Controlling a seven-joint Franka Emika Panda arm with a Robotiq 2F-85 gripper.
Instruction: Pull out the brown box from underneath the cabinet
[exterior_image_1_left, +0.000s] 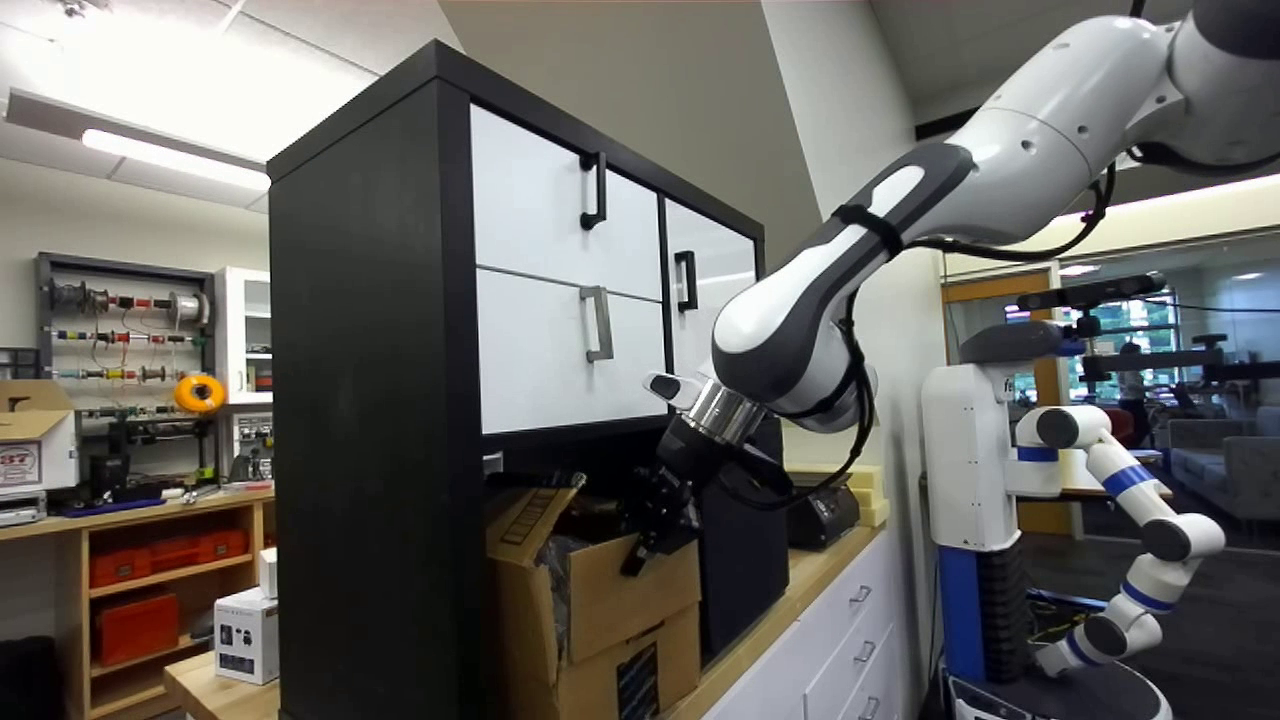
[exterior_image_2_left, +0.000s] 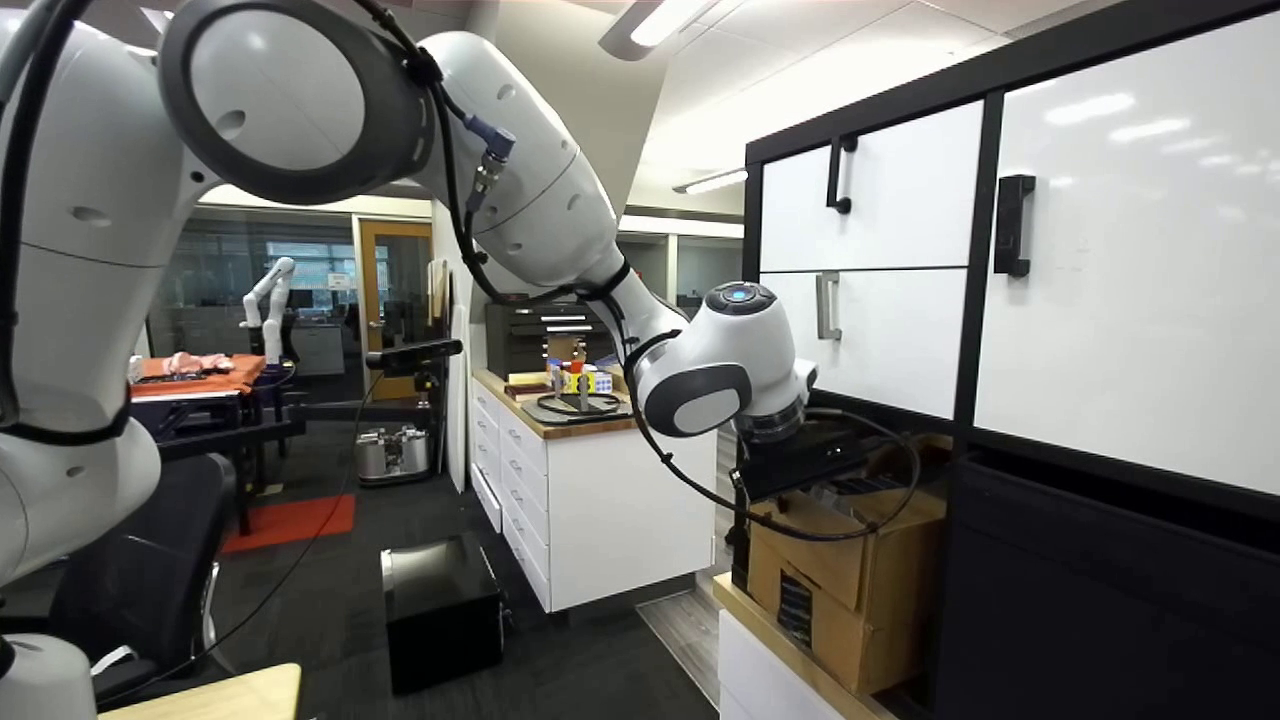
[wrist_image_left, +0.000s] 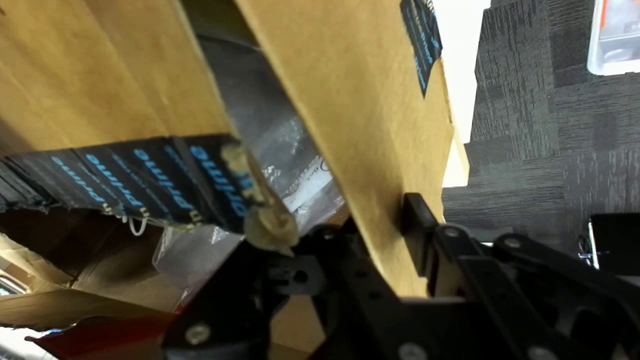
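In an exterior view: brown box (exterior_image_1_left: 630, 620) at bottom centre, on the desk (exterior_image_1_left: 800, 598), front end jutting from the cabinet (exterior_image_1_left: 545, 340). In an exterior view: it sits lower right, rear hidden. Wrist view: claw (wrist_image_left: 385, 230) looks clamped on its front wall (wrist_image_left: 365, 115), right of centre. Step, I judge: pull, partway. Next: steady outward drag.

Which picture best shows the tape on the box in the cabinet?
The wrist view: blue "prime" lettering is readable on the black tape. Both exterior views show a dark patch on the brown box, its print unreadable.
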